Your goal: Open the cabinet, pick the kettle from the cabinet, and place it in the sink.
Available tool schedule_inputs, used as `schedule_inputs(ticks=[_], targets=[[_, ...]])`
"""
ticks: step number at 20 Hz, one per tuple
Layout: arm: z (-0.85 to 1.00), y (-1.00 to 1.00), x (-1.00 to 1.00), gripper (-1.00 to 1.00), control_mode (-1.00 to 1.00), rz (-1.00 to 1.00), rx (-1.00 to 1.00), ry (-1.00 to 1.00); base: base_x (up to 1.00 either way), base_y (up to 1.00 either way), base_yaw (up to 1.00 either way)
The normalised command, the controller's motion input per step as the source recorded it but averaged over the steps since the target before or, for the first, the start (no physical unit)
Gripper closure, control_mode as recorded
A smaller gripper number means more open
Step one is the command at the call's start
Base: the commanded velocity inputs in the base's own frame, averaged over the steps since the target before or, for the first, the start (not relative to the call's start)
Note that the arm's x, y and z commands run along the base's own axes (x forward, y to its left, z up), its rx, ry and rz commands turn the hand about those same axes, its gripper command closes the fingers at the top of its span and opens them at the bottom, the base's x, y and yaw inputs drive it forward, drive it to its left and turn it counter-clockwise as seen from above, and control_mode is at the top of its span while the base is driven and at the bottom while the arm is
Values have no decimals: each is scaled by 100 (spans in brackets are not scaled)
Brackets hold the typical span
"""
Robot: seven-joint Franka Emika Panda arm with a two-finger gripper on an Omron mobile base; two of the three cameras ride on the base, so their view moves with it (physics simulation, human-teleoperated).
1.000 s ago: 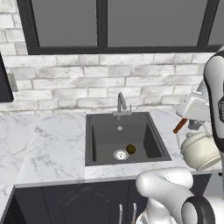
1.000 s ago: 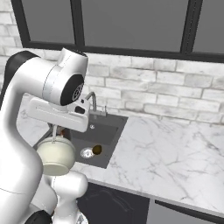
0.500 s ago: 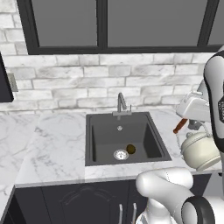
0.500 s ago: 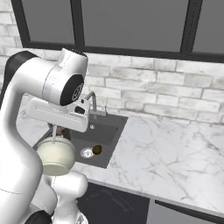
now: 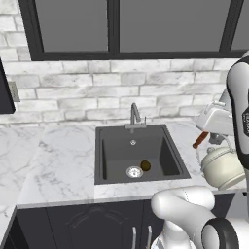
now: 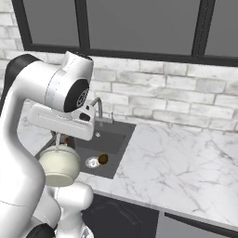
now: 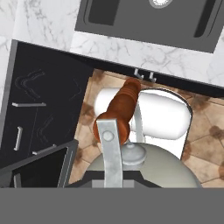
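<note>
Hanging from our gripper [image 5: 210,141], clenched on its reddish-brown handle, the kettle [image 5: 222,167] floats over the counter's [image 5: 58,165] front edge, just right of the sink [image 5: 138,153].

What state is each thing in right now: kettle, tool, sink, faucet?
Kettle: off the counter, hanging tilted by its brown handle from the tool, to the right of the sink.
Tool: shut on the kettle handle.
Sink: dry, with a small dark round thing beside the drain.
Faucet: off, no water running.
</note>
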Motion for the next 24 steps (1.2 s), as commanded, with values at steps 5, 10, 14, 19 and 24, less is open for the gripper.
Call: schedule_inputs(ticks=[5,10,14,19,24], targets=[[0,0,0,100,-100,0,0,0,0,0,0],[0,0,-5,100,-100,1,0,-4,0,0,0],[0,0,-5,100,-100,0,3,-9,0,0,0],[0,2,-1,100,-100,8,6,-26,0,0,0],[0,0,0,100,-100,26,23,-17,0,0,0]])
